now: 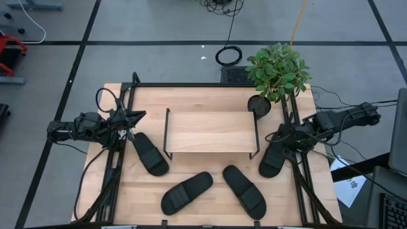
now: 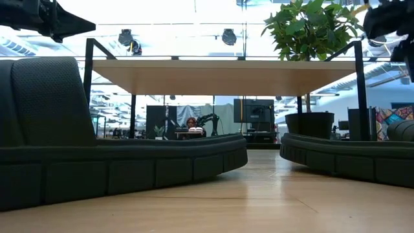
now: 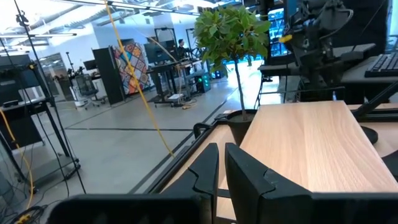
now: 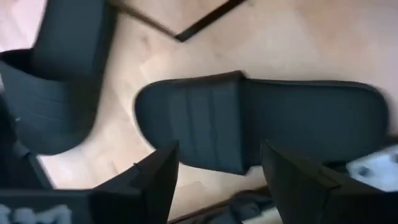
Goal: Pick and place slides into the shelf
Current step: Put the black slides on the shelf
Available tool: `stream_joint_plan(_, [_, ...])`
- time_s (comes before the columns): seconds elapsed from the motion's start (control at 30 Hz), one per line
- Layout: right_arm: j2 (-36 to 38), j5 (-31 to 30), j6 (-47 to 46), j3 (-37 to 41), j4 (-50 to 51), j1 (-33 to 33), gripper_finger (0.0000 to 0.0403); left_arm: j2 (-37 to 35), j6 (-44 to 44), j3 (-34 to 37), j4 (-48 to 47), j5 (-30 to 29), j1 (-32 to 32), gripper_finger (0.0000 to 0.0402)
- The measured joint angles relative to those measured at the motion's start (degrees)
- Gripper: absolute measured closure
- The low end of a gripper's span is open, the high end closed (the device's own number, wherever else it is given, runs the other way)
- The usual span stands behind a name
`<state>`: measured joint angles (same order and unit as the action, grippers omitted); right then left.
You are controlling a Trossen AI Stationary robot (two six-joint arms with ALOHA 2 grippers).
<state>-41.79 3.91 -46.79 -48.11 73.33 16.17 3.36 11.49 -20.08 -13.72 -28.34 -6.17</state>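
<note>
Two slides (image 1: 186, 193) (image 1: 244, 191) are seen on the table's (image 1: 210, 175) near edge, two flanking the shelf (image 1: 211, 131). Right gripper (image 4: 219, 163) is spread open above the right slide (image 4: 249, 127); left gripper (image 3: 222, 158) is nearly closed, empty.

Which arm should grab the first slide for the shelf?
Right, probably. The right tool hangs open directly over the slide beside the shelf. The left tool is shut, above the table behind another slide.
</note>
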Motion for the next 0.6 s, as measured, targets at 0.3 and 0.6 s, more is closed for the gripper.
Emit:
stream_joint_plan(0.3, [-0.84, 7.85, 5.08, 7.09, -4.64, -8.91, 0.0182, 0.02, 0.00, 0.00, -0.12, 0.39, 0.00, 0.0364])
stream_joint_plan(0.6, [-1.62, 11.84, 8.92, 11.69, -9.60, -16.12, 0.0183, 0.02, 0.02, 0.00, -0.30, 3.98, -0.02, 0.0364])
